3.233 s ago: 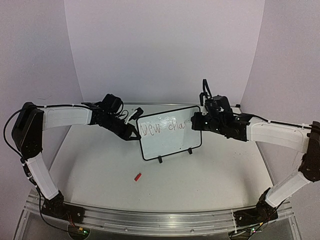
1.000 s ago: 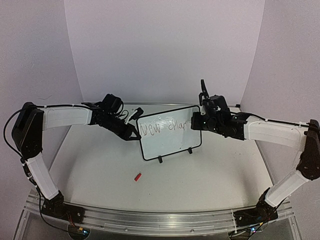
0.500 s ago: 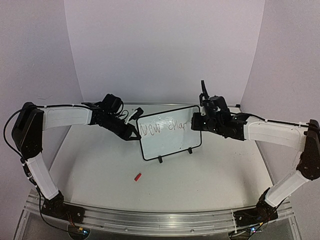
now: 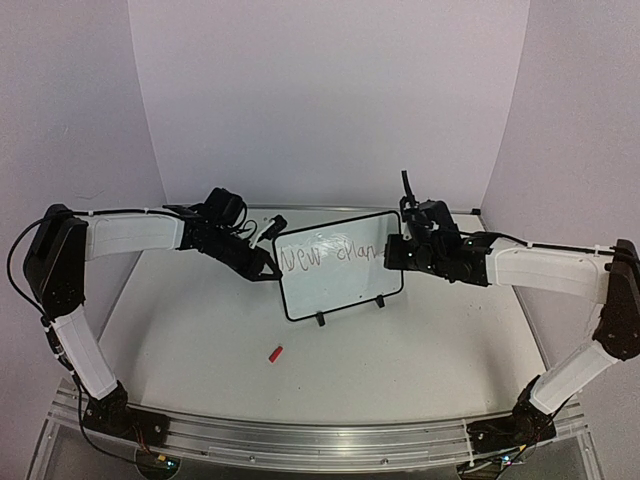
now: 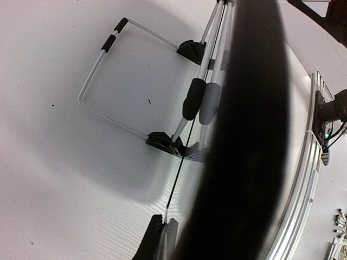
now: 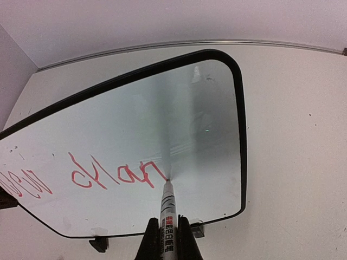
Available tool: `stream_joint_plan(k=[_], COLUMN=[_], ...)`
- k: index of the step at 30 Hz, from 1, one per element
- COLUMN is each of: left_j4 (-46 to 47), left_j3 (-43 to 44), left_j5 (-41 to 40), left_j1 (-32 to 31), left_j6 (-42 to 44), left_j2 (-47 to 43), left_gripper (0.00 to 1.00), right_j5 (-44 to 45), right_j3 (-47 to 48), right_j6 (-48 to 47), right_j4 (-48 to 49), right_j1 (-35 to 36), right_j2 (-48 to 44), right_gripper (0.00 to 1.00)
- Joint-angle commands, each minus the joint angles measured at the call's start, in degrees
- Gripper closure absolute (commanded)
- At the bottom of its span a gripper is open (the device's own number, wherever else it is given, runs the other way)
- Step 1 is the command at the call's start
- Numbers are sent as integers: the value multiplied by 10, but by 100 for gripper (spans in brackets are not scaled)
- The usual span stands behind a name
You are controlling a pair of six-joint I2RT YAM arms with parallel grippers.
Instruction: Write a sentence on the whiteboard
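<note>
Pressing a slim white marker to the board, your right gripper is clamped on the pen's barrel. The tip touches the small white rectangular whiteboard, with its thin black rounded frame, just past the last red stroke. The sentence so far reads "New" and then roughly "chan", all on one upper line. By my reading the second word is unfinished and every word after it is yet to be written; most of the white face is bare. The whiteboard stands on two small black feet near the middle of the table, between the two arms. Its long axis runs left to right, the right end a little farther from the arm bases, and its face leans back toward them. Your left gripper sits closed at the board's left edge and appears to pinch the frame to steady it, though the left wrist view shows little but the wire stand and a dark blur. The marker points away from its wrist, straight at the board. A small red cap lies on the table well in front of the board.
</note>
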Motion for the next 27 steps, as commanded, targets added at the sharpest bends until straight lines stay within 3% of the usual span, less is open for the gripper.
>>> stream_joint_plan(k=[1, 12, 27], left_j4=[-18, -17, -19], left_j3=[22, 21, 21], left_j5=[-21, -25, -28], left_j1=[-8, -8, -12], left_j6=[6, 6, 8], left_j2=[-8, -11, -10], left_gripper=[100, 100, 100], right_j5=[-3, 2, 4], right_j3=[14, -1, 16], right_j6=[0, 2, -11], right_j4=[4, -16, -18], right_j1=[-3, -3, -19], right_j2=[-18, -82, -50], right_gripper=[100, 100, 100])
